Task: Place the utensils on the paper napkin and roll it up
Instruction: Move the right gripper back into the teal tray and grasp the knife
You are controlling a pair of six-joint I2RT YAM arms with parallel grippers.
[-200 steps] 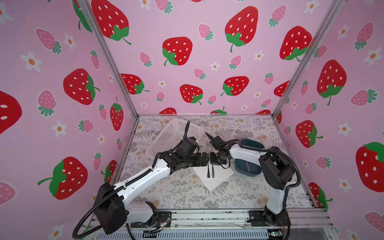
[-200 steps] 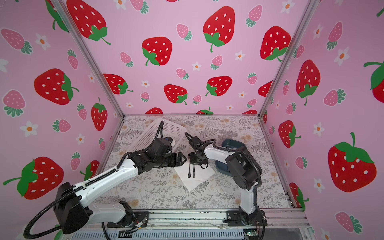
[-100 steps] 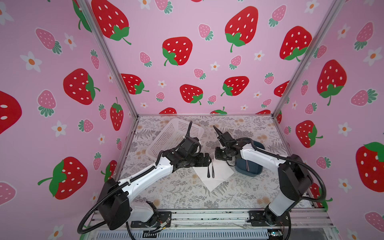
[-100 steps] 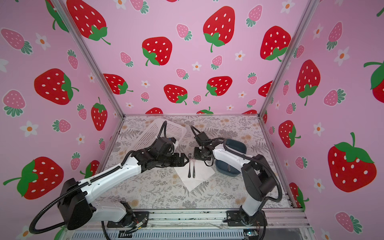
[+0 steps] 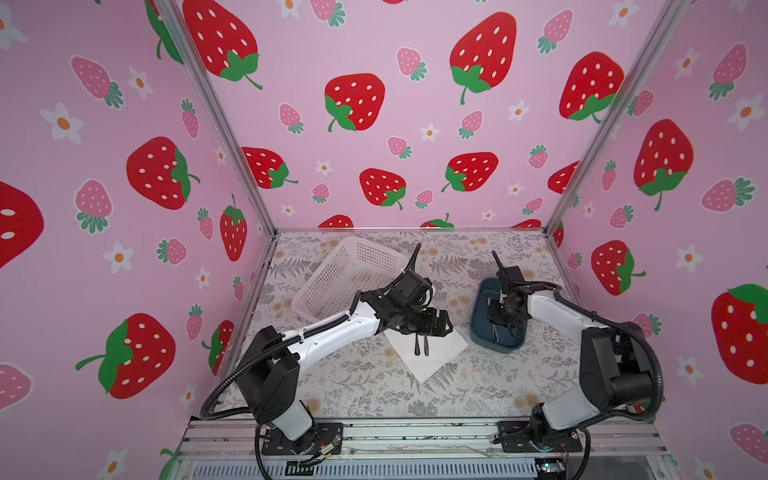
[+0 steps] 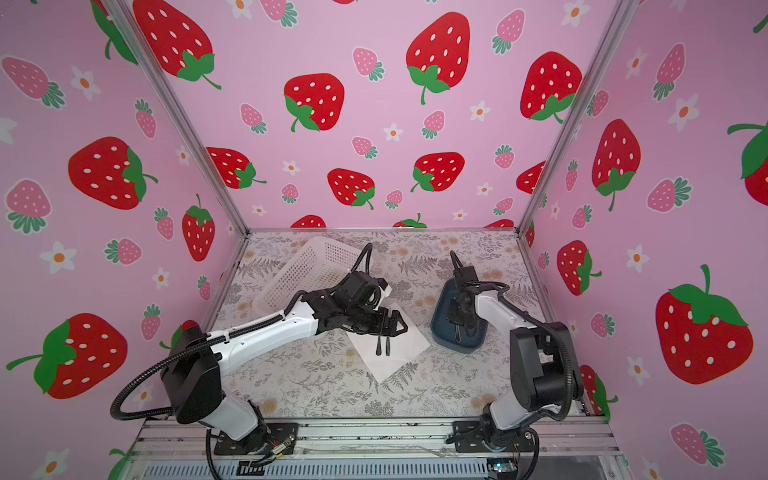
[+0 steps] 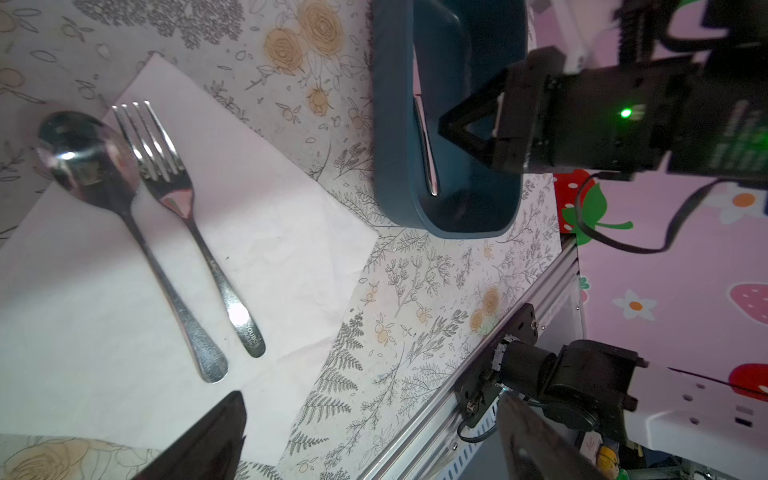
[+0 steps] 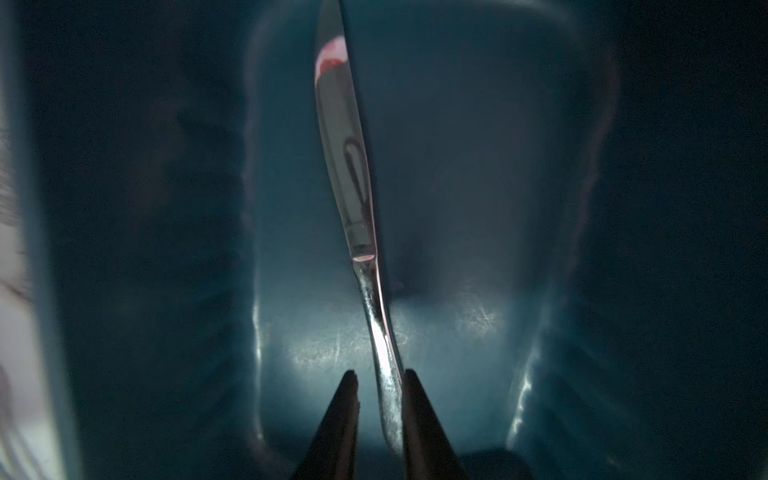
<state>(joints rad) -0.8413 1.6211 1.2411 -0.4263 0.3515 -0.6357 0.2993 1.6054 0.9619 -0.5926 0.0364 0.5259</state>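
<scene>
While the left tool [image 7: 372, 415] gapes empty, the right tool [image 8: 380, 374] loosely straddles the knife [image 8: 345, 166] handle.

Two utensils [image 6: 378, 348] lie side by side on the paper napkin [image 6: 406, 350], beside a blue bin [image 6: 439, 325].

Three pink walls [image 5: 395, 37], printed with big red strawberries, smaller pink ones and white flowers, close in the back and both sides. Slim metal posts [image 5: 228, 139] run along the corners. The tabletop [image 5: 469, 399] wears a pale cover with grey ferns and tan blooms. An aluminium rail [image 5: 415, 434] edges the front. The light is soft and even.
</scene>
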